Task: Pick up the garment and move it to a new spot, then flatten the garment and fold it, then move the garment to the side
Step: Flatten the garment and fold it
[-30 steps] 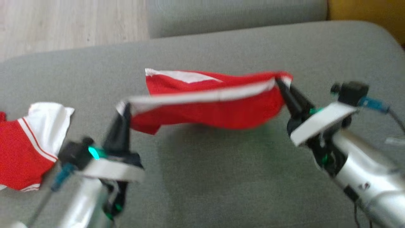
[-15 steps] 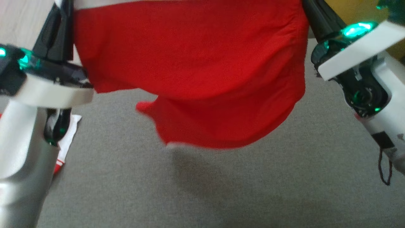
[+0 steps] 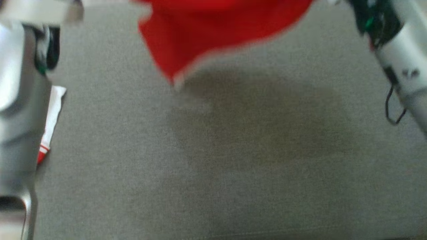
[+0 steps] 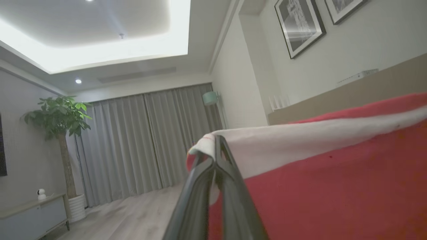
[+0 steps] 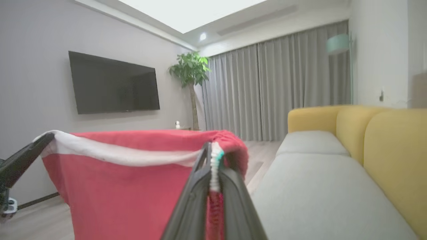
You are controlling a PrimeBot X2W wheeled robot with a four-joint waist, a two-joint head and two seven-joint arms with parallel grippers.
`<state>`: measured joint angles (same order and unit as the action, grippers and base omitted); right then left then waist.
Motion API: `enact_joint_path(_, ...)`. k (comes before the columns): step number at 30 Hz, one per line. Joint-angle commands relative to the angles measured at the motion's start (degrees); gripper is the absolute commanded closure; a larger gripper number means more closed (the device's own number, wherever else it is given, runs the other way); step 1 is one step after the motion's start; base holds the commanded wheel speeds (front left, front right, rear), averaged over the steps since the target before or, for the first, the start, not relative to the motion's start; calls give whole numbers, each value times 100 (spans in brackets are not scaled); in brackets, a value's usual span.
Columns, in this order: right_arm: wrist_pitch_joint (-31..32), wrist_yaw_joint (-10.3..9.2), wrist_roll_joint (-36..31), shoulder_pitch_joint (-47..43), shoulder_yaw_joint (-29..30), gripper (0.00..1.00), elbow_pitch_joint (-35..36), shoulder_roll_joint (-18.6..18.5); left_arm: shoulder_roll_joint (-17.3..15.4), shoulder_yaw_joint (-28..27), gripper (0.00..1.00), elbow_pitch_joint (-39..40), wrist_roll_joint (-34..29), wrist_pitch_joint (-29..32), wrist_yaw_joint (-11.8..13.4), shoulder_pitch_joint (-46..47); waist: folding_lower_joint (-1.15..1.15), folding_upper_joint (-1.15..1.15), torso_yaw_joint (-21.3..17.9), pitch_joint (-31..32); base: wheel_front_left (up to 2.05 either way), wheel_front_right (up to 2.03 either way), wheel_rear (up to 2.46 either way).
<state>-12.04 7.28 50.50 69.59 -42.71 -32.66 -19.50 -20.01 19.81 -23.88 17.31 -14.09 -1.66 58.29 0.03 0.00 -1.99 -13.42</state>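
place: living room | signs: wall TV point(image 5: 113, 83); yellow sofa point(image 5: 383, 140); curtains point(image 5: 277, 86); potted plant point(image 5: 190, 68)

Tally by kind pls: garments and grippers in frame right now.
Garments: 2, the red garment held up and a second garment lying at the left
Grippers: 2, the left gripper and the right gripper, both clamped on the red garment
Total: 4

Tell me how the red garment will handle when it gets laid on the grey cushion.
Probably floppy: the red garment hangs limp between the left gripper and right gripper, whose jaws pinch its white band. Likely light: the thin pinches carry it. Its loose hem may crumple on the grey cushion.
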Motion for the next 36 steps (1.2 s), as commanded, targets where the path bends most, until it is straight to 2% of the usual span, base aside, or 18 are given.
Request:
enact_joint_path(1, -82, 21, -108, 148, 76, 100, 89, 72, -147, -248, 100, 163, -23, -38, 42, 314, -3, 0, 38, -190, 0, 0, 0)
enact_joint_path(4, -249, 21, -641, 269, -77, 100, -189, 136, 47, -326, 100, 180, -62, -83, 99, 314, -3, 0, 99, -203, 0, 0, 0)
enact_joint_path(8, -291, 21, -932, -271, -210, 100, -262, 178, 306, -558, 100, 375, -27, -88, 81, -529, -3, 0, 168, -116, 0, 0, 0)
enact_joint_path(16, -295, 21, -1063, -2546, -319, 100, 51, 75, 1109, -1428, 100, 193, 118, -90, -139, -3219, -3, 0, 227, 275, 0, 0, 0)
enact_joint_path(21, -295, 21, -919, -3777, -328, 100, 352, 111, 1515, -2093, 100, 130, 75, -90, -333, -4426, -3, 0, 218, 685, 0, 0, 0)
enact_joint_path(30, -296, 21, -465, -5376, -575, 100, 856, 92, 1707, -2569, 100, 414, -74, -90, -541, -5865, -3, 0, 250, 1393, 0, 0, 0)
enact_joint_path(36, -296, 21, -180, -5531, -460, 100, 1073, 40, 1711, -2461, 100, 670, -142, -90, -569, -5826, -3, 0, 156, 1305, 0, 0, 0)
